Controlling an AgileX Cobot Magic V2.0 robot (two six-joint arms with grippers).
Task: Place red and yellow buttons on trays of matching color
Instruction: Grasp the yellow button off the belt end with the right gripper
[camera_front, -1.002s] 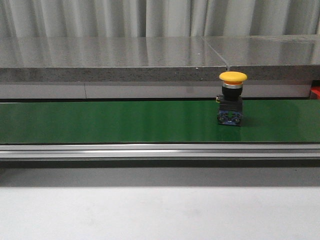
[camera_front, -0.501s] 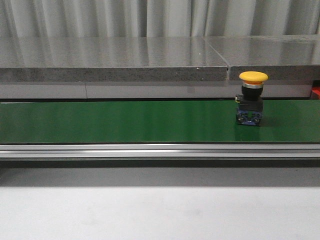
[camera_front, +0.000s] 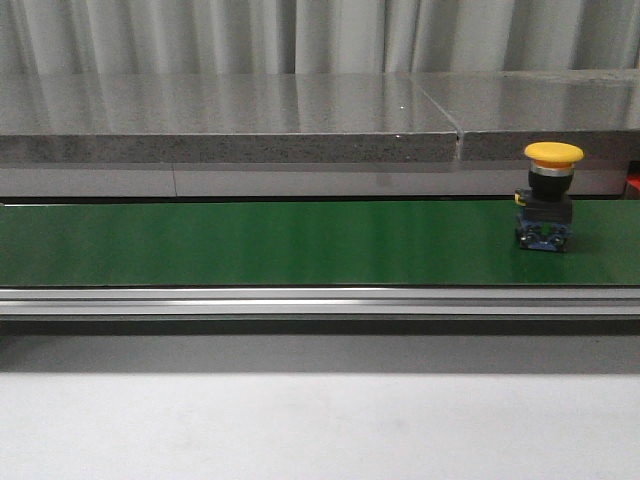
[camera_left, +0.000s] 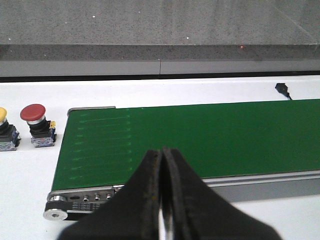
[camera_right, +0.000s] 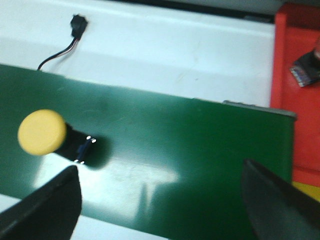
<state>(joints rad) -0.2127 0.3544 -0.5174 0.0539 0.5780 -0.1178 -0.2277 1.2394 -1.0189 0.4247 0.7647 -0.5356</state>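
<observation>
A yellow button (camera_front: 552, 196) with a black and blue base stands upright on the green belt (camera_front: 250, 245) at the far right of the front view. It also shows in the right wrist view (camera_right: 43, 132). My right gripper (camera_right: 160, 200) is open above the belt, with the button off to one side of it. A red tray (camera_right: 297, 100) lies past the belt's end with a dark button base (camera_right: 306, 70) on it. My left gripper (camera_left: 161, 165) is shut and empty above the belt's other end. A red button (camera_left: 35, 125) and a second yellow button (camera_left: 4, 130) stand on the white table there.
A grey stone ledge (camera_front: 230, 115) runs behind the belt. An aluminium rail (camera_front: 300, 300) runs along the belt's near side. A black cable plug (camera_right: 76, 25) lies on the white table beyond the belt. A yellow patch (camera_right: 307, 191) shows below the red tray.
The yellow button has ridden the belt to the right, from right of the middle to near the right edge of the front view.
</observation>
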